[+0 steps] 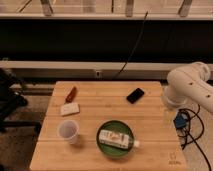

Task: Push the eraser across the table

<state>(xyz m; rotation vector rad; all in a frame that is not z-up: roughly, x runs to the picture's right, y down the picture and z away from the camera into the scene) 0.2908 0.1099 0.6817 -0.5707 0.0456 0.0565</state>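
Note:
The eraser (135, 95) is a small flat black slab lying at an angle on the far right part of the light wooden table (95, 122). My white arm (192, 85) comes in from the right, beyond the table's right edge. My gripper (171, 115) hangs below the arm at the table's right edge, to the right of the eraser and nearer the camera, apart from it.
A green plate (101, 145) holding a white bottle (117, 138) on its side sits front centre. A clear cup (68, 131) stands front left. A pale white block (70, 109) and a reddish-brown oblong (71, 93) lie far left. A black chair (10, 102) stands left; cables (187, 125) lie right.

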